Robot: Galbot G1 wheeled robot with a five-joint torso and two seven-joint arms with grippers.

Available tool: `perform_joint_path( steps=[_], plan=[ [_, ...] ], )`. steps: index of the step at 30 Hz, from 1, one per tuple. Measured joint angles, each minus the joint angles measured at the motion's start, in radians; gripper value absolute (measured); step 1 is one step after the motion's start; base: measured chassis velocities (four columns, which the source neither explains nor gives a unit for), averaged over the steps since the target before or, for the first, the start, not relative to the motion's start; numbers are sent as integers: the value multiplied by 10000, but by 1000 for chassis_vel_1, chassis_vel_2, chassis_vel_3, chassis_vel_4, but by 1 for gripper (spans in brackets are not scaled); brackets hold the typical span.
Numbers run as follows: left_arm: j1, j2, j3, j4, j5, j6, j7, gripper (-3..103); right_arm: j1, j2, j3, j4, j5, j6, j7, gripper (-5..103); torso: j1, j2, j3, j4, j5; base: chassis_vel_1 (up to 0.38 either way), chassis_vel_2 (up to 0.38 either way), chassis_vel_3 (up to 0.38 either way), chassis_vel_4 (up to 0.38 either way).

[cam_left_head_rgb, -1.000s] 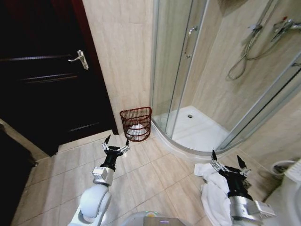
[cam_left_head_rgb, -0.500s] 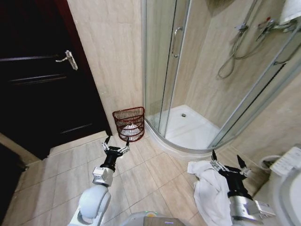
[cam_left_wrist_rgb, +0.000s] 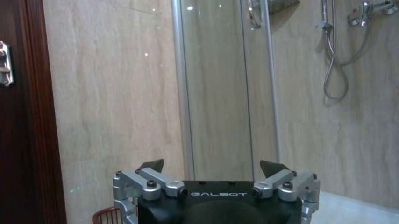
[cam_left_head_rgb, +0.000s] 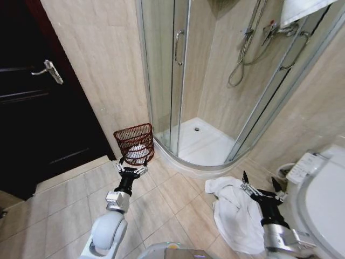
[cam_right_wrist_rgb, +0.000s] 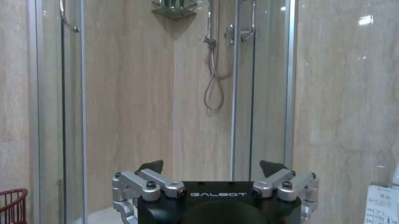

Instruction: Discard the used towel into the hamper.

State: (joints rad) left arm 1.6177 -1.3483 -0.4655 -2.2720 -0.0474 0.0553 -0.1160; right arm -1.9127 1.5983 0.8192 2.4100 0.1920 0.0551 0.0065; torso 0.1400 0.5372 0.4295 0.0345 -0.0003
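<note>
Floor: beige glazed ceramic tiles (cam_left_head_rgb: 172, 202), diagonal grout lines, running from the robot out to the walls.

Right gripper (cam_left_head_rgb: 261, 186) is held low over the tiles at the right, fingers spread wide, nothing between them. In the right wrist view the same gripper (cam_right_wrist_rgb: 212, 167) faces the shower glass with its jaws parted and empty.

Crumpled white cloth towel (cam_left_head_rgb: 234, 213) lies on the floor directly under and beside the right gripper, spread toward the near edge. Can't tell if the gripper touches it.

White toilet (cam_left_head_rgb: 323, 208) with a side control panel sits at the far right, just beside the towel.

Left gripper (cam_left_head_rgb: 132, 164) is held out ahead on the left, fingers splayed, empty. Left wrist view confirms it: gripper (cam_left_wrist_rgb: 212, 165) with jaws apart, nothing held.

Small round dark reddish-brown slatted hamper (cam_left_head_rgb: 134, 143) stands on the tiles just past the left gripper, against the beige wall, between the dark wooden door (cam_left_head_rgb: 38, 118) and the shower. Something white lies at its bottom. A sliver of its rim (cam_left_wrist_rgb: 107, 215) shows beside the gripper in the left wrist view, and again (cam_right_wrist_rgb: 12, 205) in the right wrist view.

Far: curved glass shower enclosure (cam_left_head_rgb: 178, 81) with white tray (cam_left_head_rgb: 202, 143), chrome hose and mixer on the back wall.
</note>
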Motion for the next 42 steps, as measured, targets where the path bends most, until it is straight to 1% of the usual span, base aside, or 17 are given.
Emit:
perform_joint_path(
  steps=[27,42],
  plan=[
    [64,-67,45,50,58,-32,29,100,-9,-32,20,-114,48,97,2,100,0,0,0,0,2,-40,-41,42,40],
    [21,-87,134,95,23,-40,23,100,-64,0,34,-130,42,150,36,100,0,0,0,0,4,-96,-88,101,86]
  ],
)
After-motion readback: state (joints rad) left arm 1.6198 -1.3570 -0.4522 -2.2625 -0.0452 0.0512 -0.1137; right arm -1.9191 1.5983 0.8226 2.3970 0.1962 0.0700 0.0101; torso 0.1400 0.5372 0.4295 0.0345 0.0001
